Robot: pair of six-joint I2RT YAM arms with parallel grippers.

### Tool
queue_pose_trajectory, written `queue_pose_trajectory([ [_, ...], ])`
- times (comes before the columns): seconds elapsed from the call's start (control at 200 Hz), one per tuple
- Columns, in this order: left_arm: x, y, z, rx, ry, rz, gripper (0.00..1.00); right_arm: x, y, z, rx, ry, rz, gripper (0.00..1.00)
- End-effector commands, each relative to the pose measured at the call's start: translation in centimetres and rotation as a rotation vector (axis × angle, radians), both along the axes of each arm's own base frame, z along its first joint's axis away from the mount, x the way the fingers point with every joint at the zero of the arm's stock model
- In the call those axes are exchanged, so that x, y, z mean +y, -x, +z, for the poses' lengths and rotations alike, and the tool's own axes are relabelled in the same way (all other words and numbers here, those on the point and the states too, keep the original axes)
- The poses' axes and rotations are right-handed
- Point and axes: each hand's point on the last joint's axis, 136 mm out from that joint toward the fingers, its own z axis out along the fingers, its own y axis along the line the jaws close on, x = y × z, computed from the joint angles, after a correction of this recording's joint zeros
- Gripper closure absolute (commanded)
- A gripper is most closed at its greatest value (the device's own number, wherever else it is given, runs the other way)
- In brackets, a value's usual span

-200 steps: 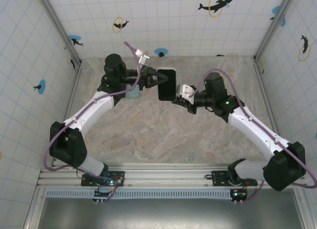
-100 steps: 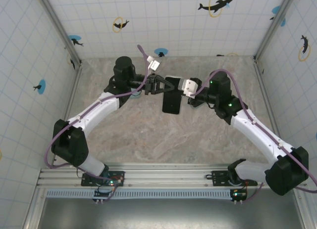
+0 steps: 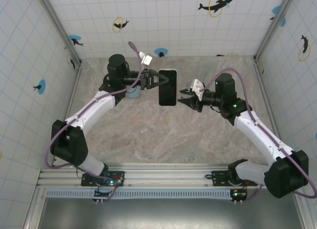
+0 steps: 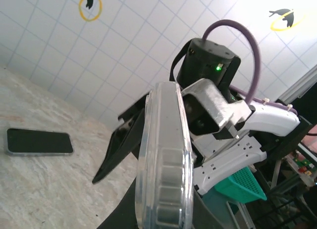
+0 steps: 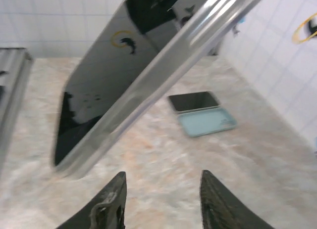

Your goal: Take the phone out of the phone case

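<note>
Phone (image 3: 168, 87) up in the air at far centre, black glass face, clear case (image 4: 163, 164) hugging its edge, rim glossy and rounded. Left end effector (image 3: 158, 81) pinches the phone's left long edge. Right end effector (image 3: 185, 97) sits just right of it, fingers spread, nothing between them, no contact. Below, the surface (image 3: 148, 135) runs open toward the near side. Second phone (image 5: 192, 101) and blue case (image 5: 207, 124) lie flat side by side. Tiled walls (image 3: 163, 31) close the far, left and right edges.
</note>
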Motion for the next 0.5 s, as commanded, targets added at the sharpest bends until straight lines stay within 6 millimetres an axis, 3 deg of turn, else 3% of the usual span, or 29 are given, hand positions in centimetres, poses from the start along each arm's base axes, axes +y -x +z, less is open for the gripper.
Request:
queue_pose_trajectory([
  [0.0,0.4,0.6,3.4,-0.118,0.052,0.002,1.0,0.4,3.0,-0.6,0.18,-0.05,0.117,0.55],
  [0.165,0.3,0.2,3.1,-0.105,0.049,0.002,1.0,1.2,3.5,0.2,0.226,-0.099,0.184,0.56],
  [0.495,0.2,0.2,2.8,-0.088,0.047,0.003,1.0,2.5,3.1,0.9,0.226,-0.128,0.214,0.69],
])
